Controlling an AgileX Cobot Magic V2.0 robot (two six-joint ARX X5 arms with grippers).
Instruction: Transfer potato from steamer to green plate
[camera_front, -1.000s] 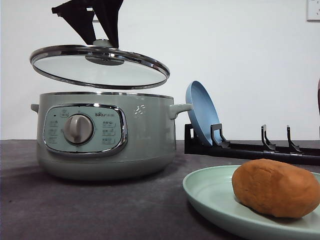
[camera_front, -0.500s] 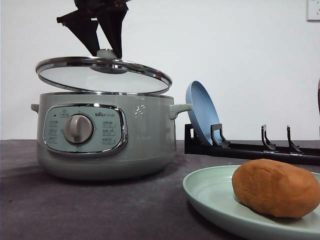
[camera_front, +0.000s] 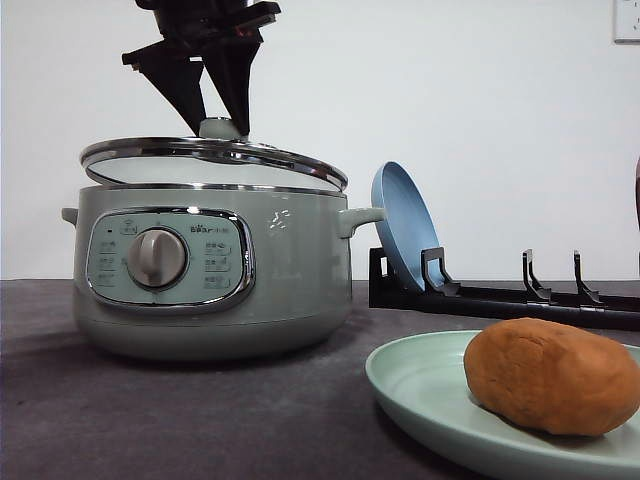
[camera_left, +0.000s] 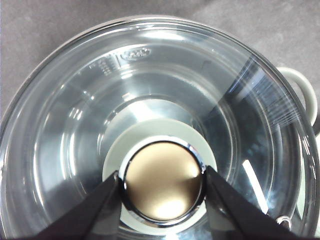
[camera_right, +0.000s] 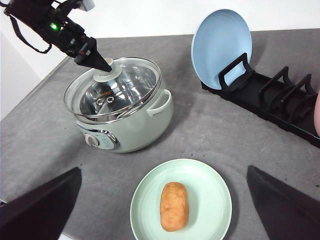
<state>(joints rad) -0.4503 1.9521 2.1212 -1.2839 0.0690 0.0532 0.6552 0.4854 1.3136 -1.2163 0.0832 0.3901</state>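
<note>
The orange-brown potato (camera_front: 550, 375) (camera_right: 174, 206) lies on the green plate (camera_front: 420, 385) (camera_right: 210, 185) at the front right. The sage-green steamer (camera_front: 290, 270) (camera_right: 130, 132) stands at the left. My left gripper (camera_front: 220, 125) (camera_left: 163, 181) is shut on the lid knob (camera_left: 163, 150), holding the glass lid (camera_front: 215, 155) (camera_left: 150, 85) tilted just over the pot, its right edge near the rim. In the right wrist view my right gripper (camera_right: 164, 169) hangs high above the plate, open and empty, its fingers (camera_right: 45, 205) far apart.
A blue plate (camera_front: 400, 225) (camera_right: 220, 42) stands upright in a black dish rack (camera_front: 520, 300) (camera_right: 280, 95) behind the green plate. A pink object (camera_right: 317, 112) shows at the rack's right end. The table is dark grey cloth (camera_front: 200, 420).
My left gripper has lowered the glass lid from well above the steamer to just over its rim. The potato and green plate have not moved.
</note>
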